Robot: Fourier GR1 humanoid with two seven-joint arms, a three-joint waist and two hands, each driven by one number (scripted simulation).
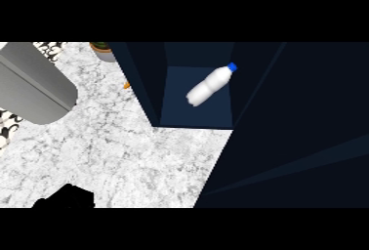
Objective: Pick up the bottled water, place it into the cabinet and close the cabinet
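1. The bottle [210, 86] is a smooth, white, rounded cylinder with a slight waist and a small blue cap. It lies tilted inside the cabinet [288, 122], cap toward the upper right, far up and to the right of the left hand [66, 197].
2. The cabinet is dark navy with flat, matte panels and straight, sharp edges. Its open compartment shows a lighter blue floor under the bottle, walled by a dark panel on each side.
3. The counter [137, 151] is white marble with fine grey veining, flat and glossy, spreading up and right from the hand to the cabinet's slanted lower edge.
4. Only a black patch of the left hand shows at the lower edge; I cannot tell how its fingers are set. The right hand is out of sight.
5. A big grey cylinder [32, 83] with a smooth, brushed look lies straight above the hand at the left edge.
6. A plant pot [103, 50] sits at the top, just left of the cabinet's wall, and a small orange sliver [127, 85] peeks beside that wall.
7. Bare marble lies open between the hand, the cylinder and the cabinet.
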